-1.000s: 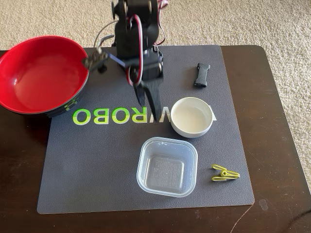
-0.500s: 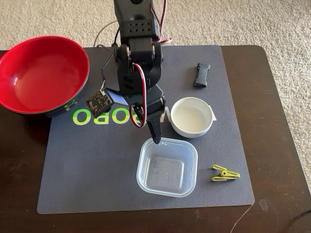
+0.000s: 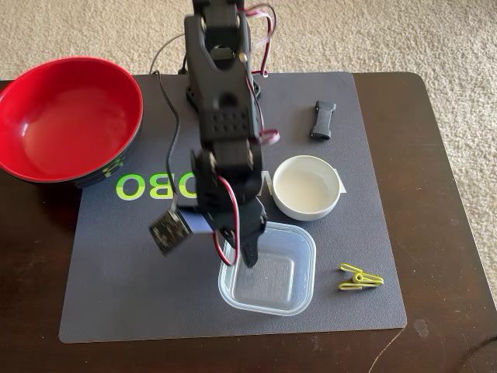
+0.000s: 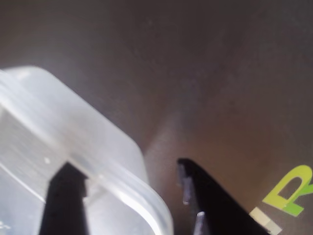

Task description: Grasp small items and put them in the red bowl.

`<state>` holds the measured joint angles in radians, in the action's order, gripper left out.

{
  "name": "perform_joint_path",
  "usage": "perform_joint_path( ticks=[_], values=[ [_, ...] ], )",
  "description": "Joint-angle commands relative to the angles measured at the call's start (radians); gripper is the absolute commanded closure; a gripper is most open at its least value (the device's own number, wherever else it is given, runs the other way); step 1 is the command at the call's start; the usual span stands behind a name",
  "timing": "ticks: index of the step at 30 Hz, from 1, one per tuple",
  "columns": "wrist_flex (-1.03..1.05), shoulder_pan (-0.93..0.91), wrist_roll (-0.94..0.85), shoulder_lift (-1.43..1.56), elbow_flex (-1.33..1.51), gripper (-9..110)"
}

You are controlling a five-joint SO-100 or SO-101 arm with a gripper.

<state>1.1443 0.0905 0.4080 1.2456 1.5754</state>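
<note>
Reaching down over the grey mat (image 3: pixel 124 280), the gripper (image 3: pixel 247 250) sat at the clear plastic tub (image 3: pixel 283 284), right on its upper-left wall in the fixed view. In the wrist view the jaws stood parted and straddled that wall (image 4: pixel 112 161): one finger (image 4: pixel 63 200) was inside the tub, the other (image 4: pixel 205 205) outside it over the mat, and neither looked pressed against the plastic. Up and to the right of the tub, just apart from it, lay the small white dish (image 3: pixel 307 186). Right of the tub, near it, rested the yellow-green clothespin (image 3: pixel 359 277). Beyond the dish, well up and right of the tub, lay the black clip (image 3: pixel 322 120). The red bowl (image 3: pixel 66 120) sat far to the tub's upper left, overhanging the mat's corner, and it held none of the small items
</note>
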Motion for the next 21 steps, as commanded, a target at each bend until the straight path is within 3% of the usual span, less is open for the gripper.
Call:
perform_joint_path(
  ticks=[1,5,12,17,21],
  values=[
    [0.008,0.017,0.006,0.038,-0.009,101],
    [0.014,-0.008,0.003,0.259,0.115,101],
    [0.186,-0.137,-0.135,0.615,0.075,102],
    [0.362,-0.334,-0.189,0.847,0.052,102],
    [0.428,-0.618,-0.101,1.008,0.114,102]
  ],
)
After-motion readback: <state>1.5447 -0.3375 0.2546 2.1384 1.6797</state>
